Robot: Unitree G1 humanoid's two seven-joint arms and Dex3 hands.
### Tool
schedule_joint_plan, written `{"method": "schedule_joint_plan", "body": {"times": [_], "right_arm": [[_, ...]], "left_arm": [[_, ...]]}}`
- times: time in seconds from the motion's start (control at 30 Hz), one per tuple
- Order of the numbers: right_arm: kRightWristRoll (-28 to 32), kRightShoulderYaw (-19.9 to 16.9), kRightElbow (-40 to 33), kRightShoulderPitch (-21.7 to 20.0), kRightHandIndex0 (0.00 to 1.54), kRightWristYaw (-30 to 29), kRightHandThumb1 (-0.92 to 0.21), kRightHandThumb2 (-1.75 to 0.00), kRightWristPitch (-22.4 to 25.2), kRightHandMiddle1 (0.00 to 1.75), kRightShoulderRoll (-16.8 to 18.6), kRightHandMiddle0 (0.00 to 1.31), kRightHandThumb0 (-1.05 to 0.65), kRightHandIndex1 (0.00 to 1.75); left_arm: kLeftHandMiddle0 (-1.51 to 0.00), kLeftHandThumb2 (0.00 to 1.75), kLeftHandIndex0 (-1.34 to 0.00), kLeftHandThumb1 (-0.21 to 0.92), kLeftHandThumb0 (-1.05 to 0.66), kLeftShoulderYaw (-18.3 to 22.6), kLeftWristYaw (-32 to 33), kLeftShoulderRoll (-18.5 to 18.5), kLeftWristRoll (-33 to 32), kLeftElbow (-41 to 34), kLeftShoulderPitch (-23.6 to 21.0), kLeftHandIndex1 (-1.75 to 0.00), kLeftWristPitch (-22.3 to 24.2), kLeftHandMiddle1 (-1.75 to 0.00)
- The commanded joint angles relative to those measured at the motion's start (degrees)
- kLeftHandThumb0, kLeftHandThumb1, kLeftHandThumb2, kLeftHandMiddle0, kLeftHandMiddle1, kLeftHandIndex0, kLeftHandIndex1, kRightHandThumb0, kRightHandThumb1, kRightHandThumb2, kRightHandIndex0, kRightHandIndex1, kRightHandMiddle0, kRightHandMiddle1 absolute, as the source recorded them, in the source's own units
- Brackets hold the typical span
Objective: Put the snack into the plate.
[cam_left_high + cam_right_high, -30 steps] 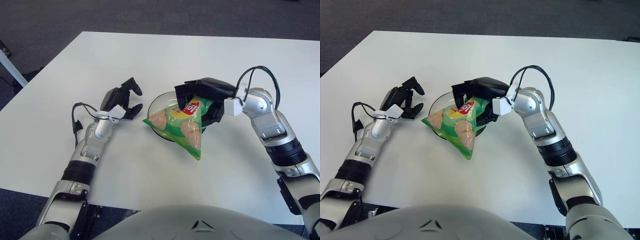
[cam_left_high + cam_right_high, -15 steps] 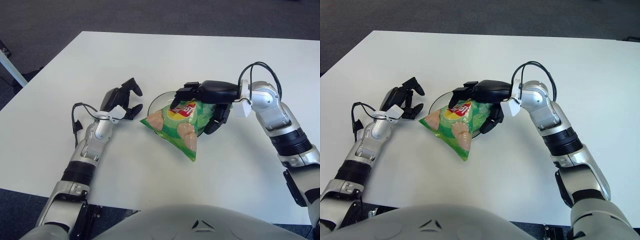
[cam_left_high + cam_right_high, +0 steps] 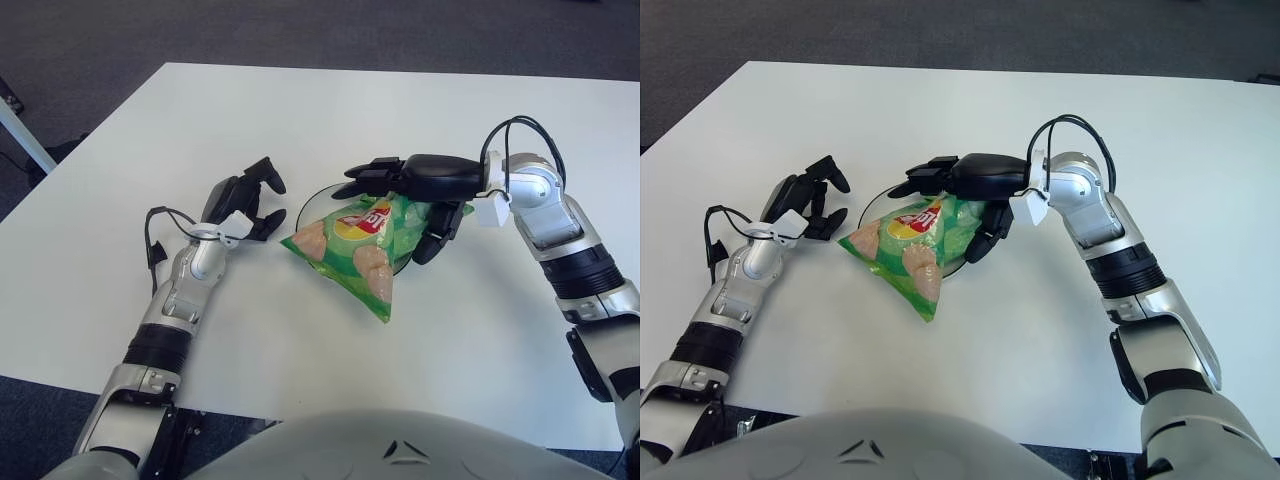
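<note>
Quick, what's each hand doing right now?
Left hand: open, resting on the white table, holding nothing.
Right hand: fingers spread above the green chip bag, no grasp.

One snack bag [image 3: 352, 243], one plate [image 3: 318, 202], one white table [image 3: 330, 110], and two robot hands: left hand [image 3: 243, 199], right hand [image 3: 420, 190].

white table [image 3: 330, 110] on dark grey carpet floor [image 3: 300, 30]; pale bar [image 3: 22, 135] at far left edge.
</note>
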Motion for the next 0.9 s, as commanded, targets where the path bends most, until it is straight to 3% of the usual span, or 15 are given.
{"method": "schedule_joint_plan", "body": {"times": [0.0,0.2,0.43,0.67,0.8,0.87], "right_arm": [[0.8,-1.4,0.3,-2.2,0.00,0.5,-0.59,-0.57,1.4,0.25,-1.4,0.00,-0.90,0.00],[2.3,-2.0,2.3,-4.1,0.00,2.3,-0.62,-0.54,1.7,0.14,-2.3,0.00,-0.93,0.00],[9.3,-6.4,3.4,-8.5,0.00,8.1,-0.67,-0.51,5.5,0.01,-6.8,0.00,-0.99,0.00],[11.1,-10.0,4.4,-7.6,0.00,8.6,-0.67,-0.49,7.8,0.00,-9.7,0.00,-0.97,0.00],[9.5,-12.0,5.2,-5.7,0.00,5.9,-0.63,-0.55,7.3,0.00,-10.4,0.00,-0.94,0.00],[9.1,-12.8,8.7,-5.1,0.00,4.4,-0.61,-0.57,4.3,0.00,-9.8,0.00,-0.93,0.00]], "left_arm": [[-1.19,1.19,-0.53,0.42,-0.45,-1.3,-0.3,-0.3,1.0,2.4,3.1,-1.75,0.4,-1.75],[-1.19,1.18,-0.52,0.43,-0.45,-1.5,0.1,0.1,1.6,2.8,2.9,-1.75,-0.5,-1.75],[-1.19,1.17,-0.52,0.44,-0.44,-1.6,1.2,0.4,2.4,4.1,2.4,-1.75,-1.8,-1.75],[-1.19,1.15,-0.50,0.45,-0.44,-1.5,0.8,0.3,1.8,4.9,2.1,-1.75,-2.1,-1.75],[-1.19,1.14,-0.50,0.46,-0.44,-1.4,0.5,0.4,1.4,5.3,2.0,-1.75,-2.4,-1.75],[-1.19,1.14,-0.50,0.46,-0.44,-1.3,0.3,0.5,1.2,5.6,1.9,-1.75,-2.5,-1.75]]}}
